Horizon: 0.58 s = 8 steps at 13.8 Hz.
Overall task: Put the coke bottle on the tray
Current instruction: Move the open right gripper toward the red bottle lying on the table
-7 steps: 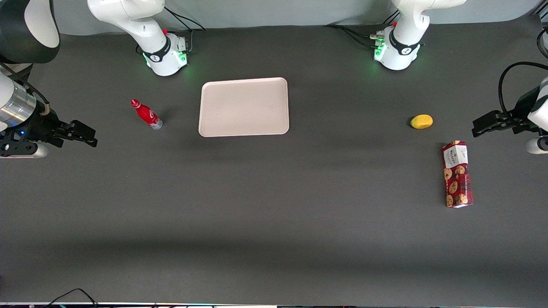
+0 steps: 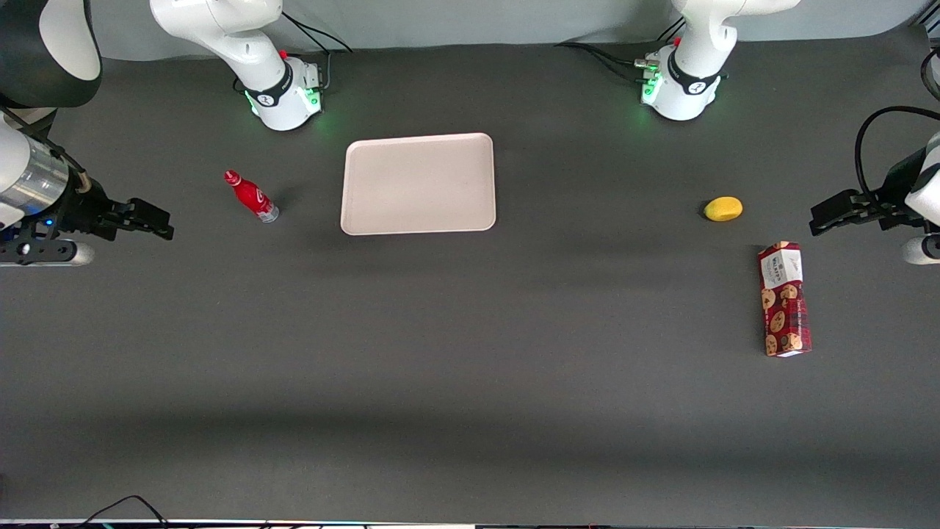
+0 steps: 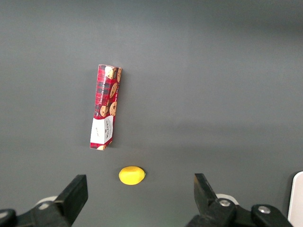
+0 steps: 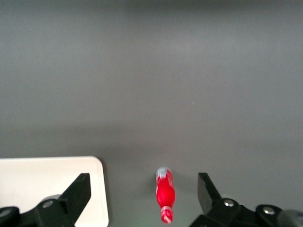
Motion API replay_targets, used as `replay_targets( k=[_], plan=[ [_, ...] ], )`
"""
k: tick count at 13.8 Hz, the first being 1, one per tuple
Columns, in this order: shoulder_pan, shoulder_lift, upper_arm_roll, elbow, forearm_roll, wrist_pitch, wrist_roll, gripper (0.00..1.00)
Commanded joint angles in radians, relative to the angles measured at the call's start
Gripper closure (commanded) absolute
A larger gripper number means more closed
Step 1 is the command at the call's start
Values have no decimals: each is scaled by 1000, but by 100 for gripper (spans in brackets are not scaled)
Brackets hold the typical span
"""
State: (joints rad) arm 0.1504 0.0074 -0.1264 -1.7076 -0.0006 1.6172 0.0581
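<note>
Dark bench (image 2: 440, 353) carries the coke bottle (image 2: 252, 197) on its side at 9 o'clock of the tray (image 2: 418, 184), untouched; my jaws (image 2: 158, 224), spread empty, have edged closer to it

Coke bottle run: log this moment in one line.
phase: approach | gripper: open, apart from coke bottle | coke bottle: on table beside tray | tray: empty

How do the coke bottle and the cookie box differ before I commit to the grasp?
The coke bottle is small, slim and capped; the cookie box is a larger, long carton printed with cookies. The bottle lies beside the tray, toward the working arm's end; the box lies flat toward the parked arm's end, near the lemon. The open gripper is close to the bottle only. Both are mostly red.
</note>
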Motion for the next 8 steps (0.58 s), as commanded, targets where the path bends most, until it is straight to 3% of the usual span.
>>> replay_targets(
  k=[1,5,8],
  plan=[
    [6,-96,-2,-146,14,18,6,0],
    [8,-384,2,-595,-4,249,3,0],
    [6,-492,13,-809,-33,372,3,0]
  ],
)
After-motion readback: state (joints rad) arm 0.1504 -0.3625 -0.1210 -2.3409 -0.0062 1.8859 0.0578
